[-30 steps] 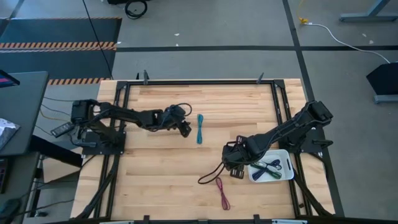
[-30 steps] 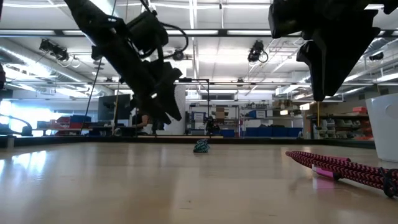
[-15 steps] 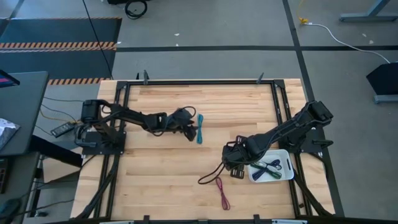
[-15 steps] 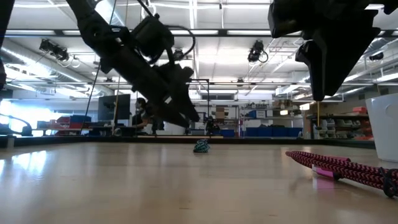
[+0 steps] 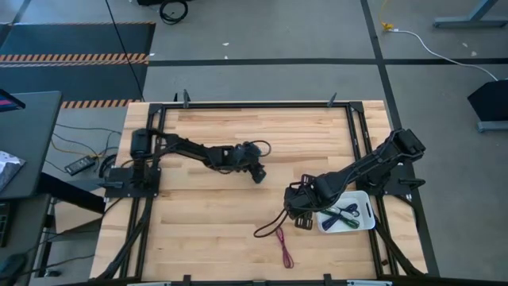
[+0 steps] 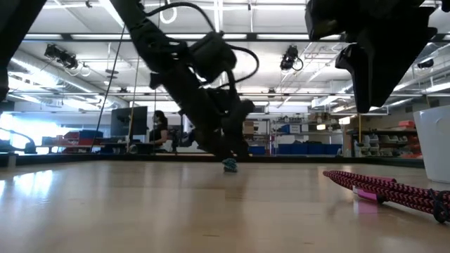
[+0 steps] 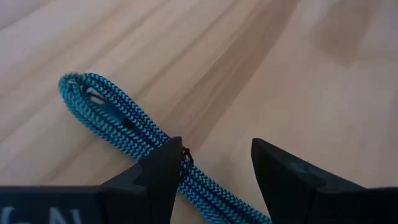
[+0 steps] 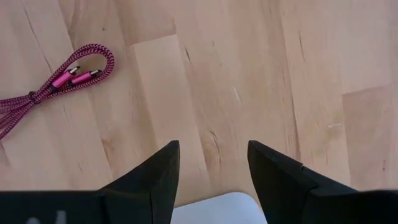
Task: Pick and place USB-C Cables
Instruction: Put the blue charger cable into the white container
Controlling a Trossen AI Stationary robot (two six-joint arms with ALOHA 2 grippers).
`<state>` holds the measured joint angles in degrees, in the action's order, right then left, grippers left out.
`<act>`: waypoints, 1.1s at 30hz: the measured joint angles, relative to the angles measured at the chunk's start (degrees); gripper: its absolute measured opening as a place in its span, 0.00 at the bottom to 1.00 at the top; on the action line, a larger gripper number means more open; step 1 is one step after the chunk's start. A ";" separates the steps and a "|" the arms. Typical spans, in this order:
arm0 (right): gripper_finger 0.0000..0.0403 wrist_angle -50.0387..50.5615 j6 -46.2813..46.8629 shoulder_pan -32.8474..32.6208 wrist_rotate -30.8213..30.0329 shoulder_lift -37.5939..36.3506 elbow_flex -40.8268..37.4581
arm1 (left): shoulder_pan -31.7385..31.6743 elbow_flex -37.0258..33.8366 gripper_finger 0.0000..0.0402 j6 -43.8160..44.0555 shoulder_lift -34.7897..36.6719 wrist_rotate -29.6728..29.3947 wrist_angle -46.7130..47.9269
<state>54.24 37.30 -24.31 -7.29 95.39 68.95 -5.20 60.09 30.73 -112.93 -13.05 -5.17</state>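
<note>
Down near the middle of the pale wooden plank table, the left gripper sits low over the braided teal USB-C cable bundle. Its two dark fingers stand spread, one on each side of the bundle's near end, not yet closed on it. From above the arm hides this cable; at table height only a small teal tip shows beneath the gripper. The right gripper hangs above the table with its fingers apart and nothing between them, just beside the white rectangular tray. That tray holds several folded cables, seemingly green, blue and purple, though they are small. A braided maroon cable bundle with pink plugs lies on the wood near the right gripper.
</note>
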 joint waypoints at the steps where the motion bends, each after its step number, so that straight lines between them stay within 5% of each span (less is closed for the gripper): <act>1: 0.48 -0.03 0.00 -0.16 0.00 0.00 0.00 | 0.02 1.52 0.51 -0.16 -0.84 -0.69 2.46; 16: 0.48 -0.31 0.61 -2.12 -0.04 0.00 0.00 | 3.73 11.78 0.51 -1.45 -1.16 -12.24 25.76; 33: 0.48 -1.60 0.45 -2.12 -0.13 0.00 0.00 | 4.56 6.43 0.51 -3.57 -1.22 -10.24 23.63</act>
<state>52.64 37.74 -26.44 -7.42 95.39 68.95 -0.64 66.52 27.17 -114.15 -23.29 18.45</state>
